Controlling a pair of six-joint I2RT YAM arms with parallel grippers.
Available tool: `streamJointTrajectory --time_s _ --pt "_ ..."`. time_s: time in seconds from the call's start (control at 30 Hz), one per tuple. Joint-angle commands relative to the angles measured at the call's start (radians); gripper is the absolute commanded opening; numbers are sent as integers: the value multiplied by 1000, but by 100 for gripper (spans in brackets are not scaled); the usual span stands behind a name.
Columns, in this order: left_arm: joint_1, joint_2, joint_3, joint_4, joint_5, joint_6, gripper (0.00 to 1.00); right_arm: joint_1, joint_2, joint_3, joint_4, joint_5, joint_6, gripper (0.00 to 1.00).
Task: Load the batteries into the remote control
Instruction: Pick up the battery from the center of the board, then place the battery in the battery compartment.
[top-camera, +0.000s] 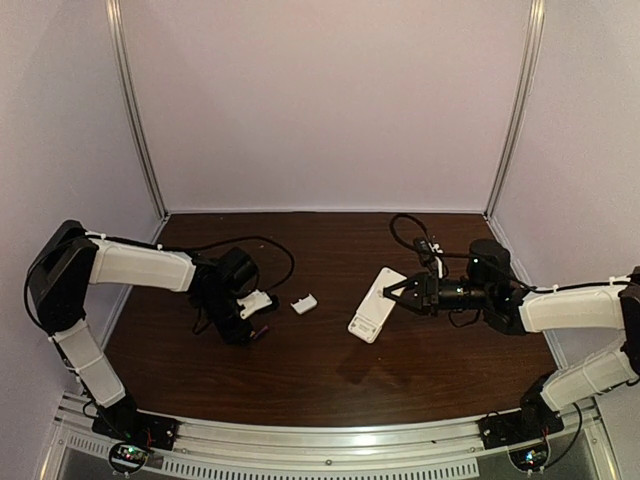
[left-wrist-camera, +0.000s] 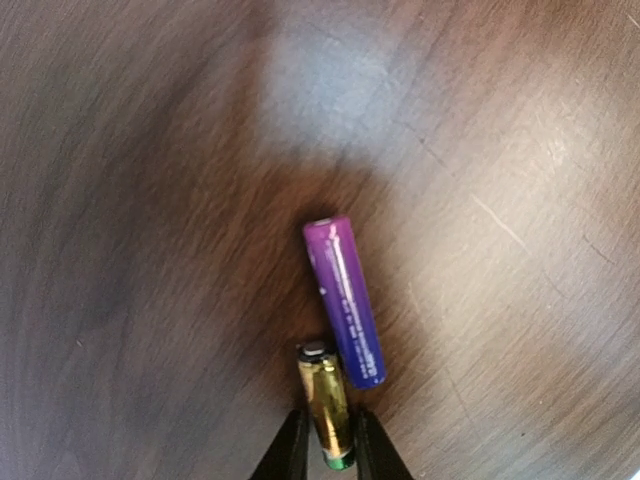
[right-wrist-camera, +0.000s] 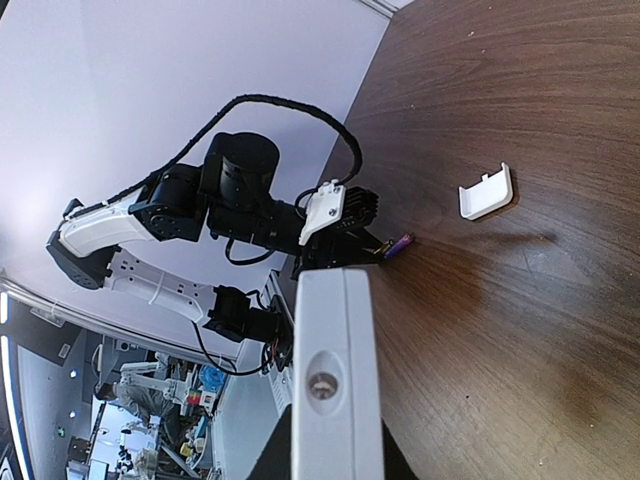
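Left gripper (left-wrist-camera: 329, 438) cropped at bottom edge, hiding gold battery (left-wrist-camera: 324, 395) sides, remote control (right-wrist-camera: 335, 370) near end cut off

Surface (left-wrist-camera: 150, 250) showing dark, scratched wood grain. Gold battery (left-wrist-camera: 325, 400) between left fingers (left-wrist-camera: 288, 456) gleaming metallic; purple battery (left-wrist-camera: 345, 300) beside them shining glossy. Remote (right-wrist-camera: 335, 350) looking smooth white plastic.
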Motion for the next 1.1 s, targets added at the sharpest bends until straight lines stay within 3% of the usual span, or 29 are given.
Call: streamJointTrajectory --time_s 0.0,0.23,0.4,0.6,0.83,1.07 --pt "19 27 -3 6 -8 11 18 -6 12 -8 35 -21 -3 0" --pt "34 14 22 -7 -133 5 2 -6 31 -7 41 -42 12 0" --pt "8 -126 101 -29 -174 68 0 -6 58 -32 91 -88 80 0" --pt "-251 -272 186 -32 -196 210 0 10 75 -57 111 -126 165 0" --pt "-492 -224 295 -52 -229 287 0 61 122 -66 188 -135 253 0" --pt "-624 -125 408 -102 -260 323 0 103 241 -108 500 -127 450 0"
